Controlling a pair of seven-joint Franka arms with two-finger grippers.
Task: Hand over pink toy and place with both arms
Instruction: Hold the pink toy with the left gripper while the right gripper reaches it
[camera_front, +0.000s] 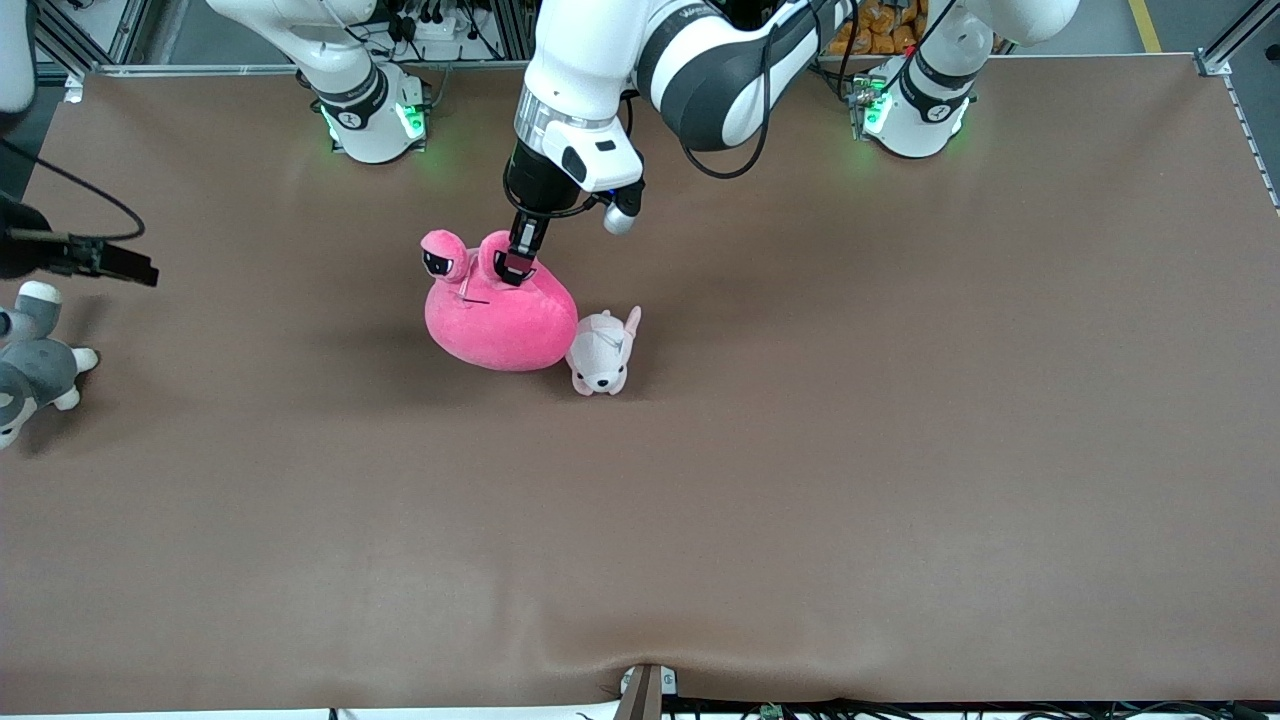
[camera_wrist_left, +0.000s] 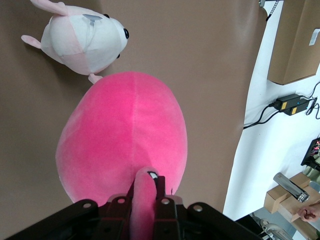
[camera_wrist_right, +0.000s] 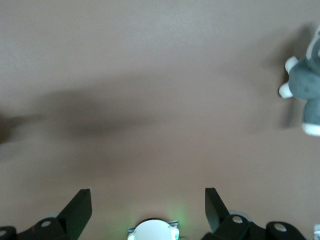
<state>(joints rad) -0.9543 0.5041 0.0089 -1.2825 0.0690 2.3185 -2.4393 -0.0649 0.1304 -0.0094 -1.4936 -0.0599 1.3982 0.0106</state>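
The pink toy (camera_front: 500, 325) is a large hot-pink plush blob held up in the air over the table, clear of the small puppy plush. My left gripper (camera_front: 515, 268) reaches down from above and is shut on one of its eye stalks; the other stalk eye (camera_front: 440, 255) stands free beside it. In the left wrist view the stalk (camera_wrist_left: 145, 190) is pinched between the black fingers of the left gripper (camera_wrist_left: 145, 200), with the pink toy's body (camera_wrist_left: 125, 135) below. My right gripper (camera_front: 130, 268) hovers open and empty at the right arm's end of the table; it also shows in the right wrist view (camera_wrist_right: 147, 197).
A pale pink-and-white puppy plush (camera_front: 600, 355) lies on the table, toward the left arm's end; it also shows in the left wrist view (camera_wrist_left: 82, 42). A grey-and-white plush animal (camera_front: 35, 375) lies at the right arm's end, below the right gripper, and shows in the right wrist view (camera_wrist_right: 305, 85).
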